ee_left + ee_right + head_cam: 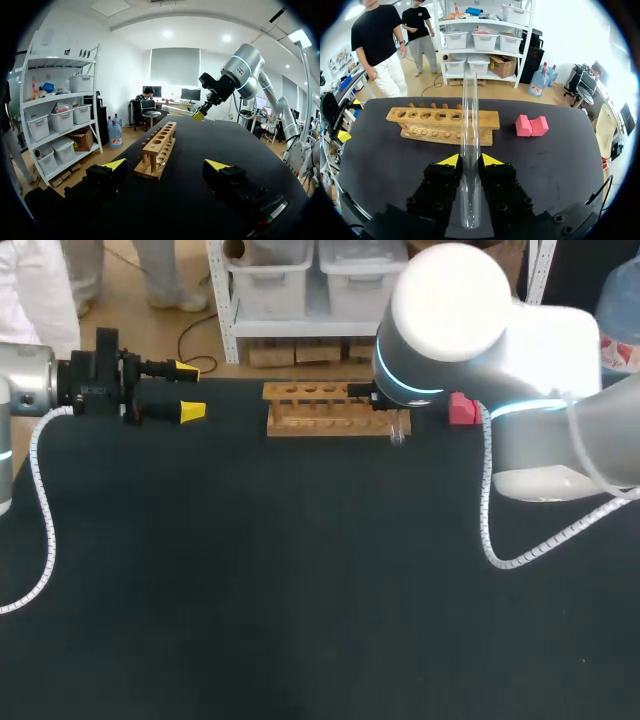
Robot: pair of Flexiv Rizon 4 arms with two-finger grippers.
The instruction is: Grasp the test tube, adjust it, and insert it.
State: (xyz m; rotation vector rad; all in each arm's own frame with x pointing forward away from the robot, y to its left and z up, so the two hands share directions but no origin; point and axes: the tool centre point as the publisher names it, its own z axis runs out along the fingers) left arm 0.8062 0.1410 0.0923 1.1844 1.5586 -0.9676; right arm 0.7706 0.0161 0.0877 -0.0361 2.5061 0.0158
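The right gripper (468,161) is pinching the clear glass test tube (469,105) near the drilled wooden rack (445,126). A smooth tube could be slipping, or tilting and clipping a hole's rim. The left gripper (188,390) is gaping wide, holding nothing.

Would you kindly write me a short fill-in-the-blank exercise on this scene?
1. The right gripper holds the clear glass test tube between its ____-tipped fingers.
2. The left gripper is ____ and holds nothing.
3. The pink notched block lies beside the light wooden rack on the ____ table.
Missing words: yellow; open; black.
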